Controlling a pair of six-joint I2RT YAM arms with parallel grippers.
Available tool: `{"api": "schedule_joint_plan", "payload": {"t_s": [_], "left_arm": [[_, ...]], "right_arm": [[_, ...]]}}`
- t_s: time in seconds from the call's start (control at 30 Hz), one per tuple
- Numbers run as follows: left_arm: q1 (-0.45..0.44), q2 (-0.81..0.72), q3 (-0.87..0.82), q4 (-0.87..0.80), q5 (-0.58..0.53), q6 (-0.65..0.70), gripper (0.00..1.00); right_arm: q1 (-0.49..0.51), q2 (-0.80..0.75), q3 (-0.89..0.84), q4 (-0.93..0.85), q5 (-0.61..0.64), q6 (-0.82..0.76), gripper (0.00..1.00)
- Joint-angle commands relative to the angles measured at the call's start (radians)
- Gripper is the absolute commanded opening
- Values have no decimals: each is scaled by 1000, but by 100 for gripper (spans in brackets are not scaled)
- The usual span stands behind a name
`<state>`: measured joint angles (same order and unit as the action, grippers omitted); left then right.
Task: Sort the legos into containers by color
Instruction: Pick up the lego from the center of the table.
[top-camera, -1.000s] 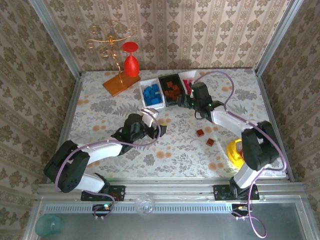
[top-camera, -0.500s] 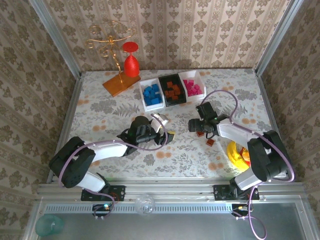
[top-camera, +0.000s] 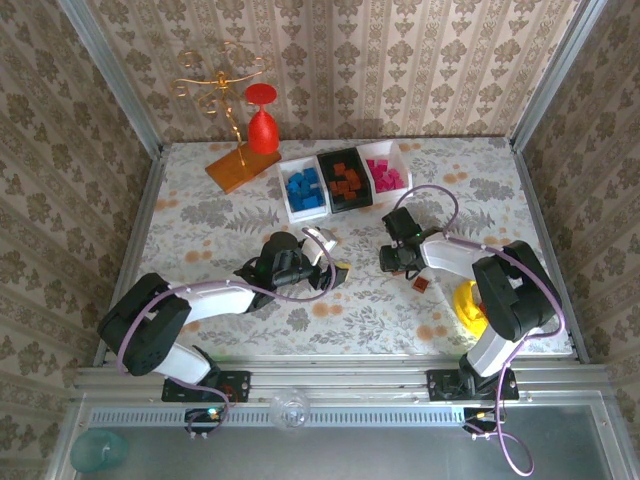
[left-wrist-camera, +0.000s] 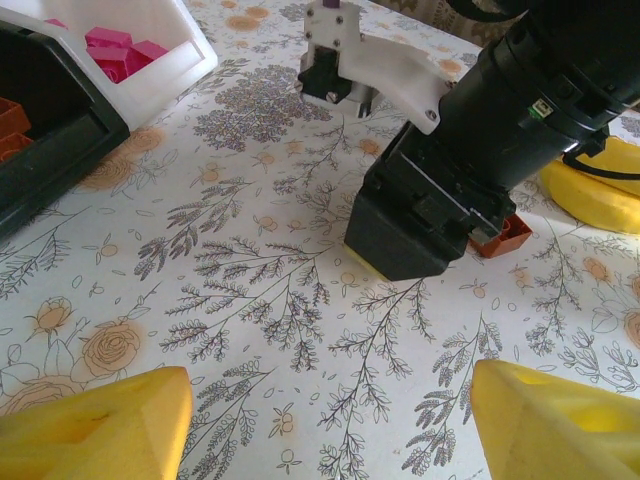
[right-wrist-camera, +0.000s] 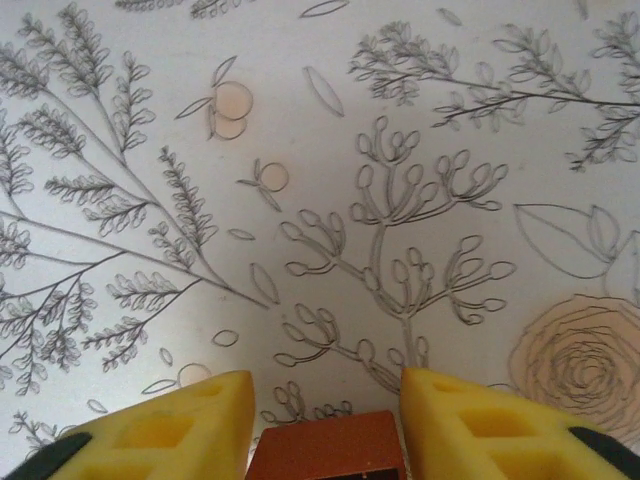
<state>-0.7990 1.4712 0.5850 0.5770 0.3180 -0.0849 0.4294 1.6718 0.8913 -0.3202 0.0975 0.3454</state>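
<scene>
You see the right jaws closing around an orange-brown lego (right-wrist-camera: 325, 448) on the worktop (right-wrist-camera: 300, 150). The left jaws stand wide apart. A second orange-brown lego (left-wrist-camera: 500, 236) lies on the worktop, well apart from the black container (left-wrist-camera: 60, 140).

Two robot arms, left arm (top-camera: 205, 298) and right arm (top-camera: 452, 250), have white shells and black joints. A lilac cable (top-camera: 432, 188) loops along each. Left gripper (left-wrist-camera: 330, 430) and right gripper (right-wrist-camera: 325, 425) carry chunky yellow fingers (right-wrist-camera: 490, 430) with square recesses.
</scene>
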Motion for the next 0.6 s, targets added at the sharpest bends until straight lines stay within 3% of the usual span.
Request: {"api": "schedule_joint_plan", "payload": {"t_s": [0.0, 0.3, 0.57], "left_arm": [[-8, 2, 23, 26, 7, 18, 75], [-8, -1, 15, 39, -18, 15, 75], [-6, -51, -22, 44, -200, 7, 76]], "right_arm": [[27, 29, 33, -30, 13, 6, 39], [49, -16, 53, 40, -81, 21, 30], [49, -18, 202, 168, -161, 56, 29]]}}
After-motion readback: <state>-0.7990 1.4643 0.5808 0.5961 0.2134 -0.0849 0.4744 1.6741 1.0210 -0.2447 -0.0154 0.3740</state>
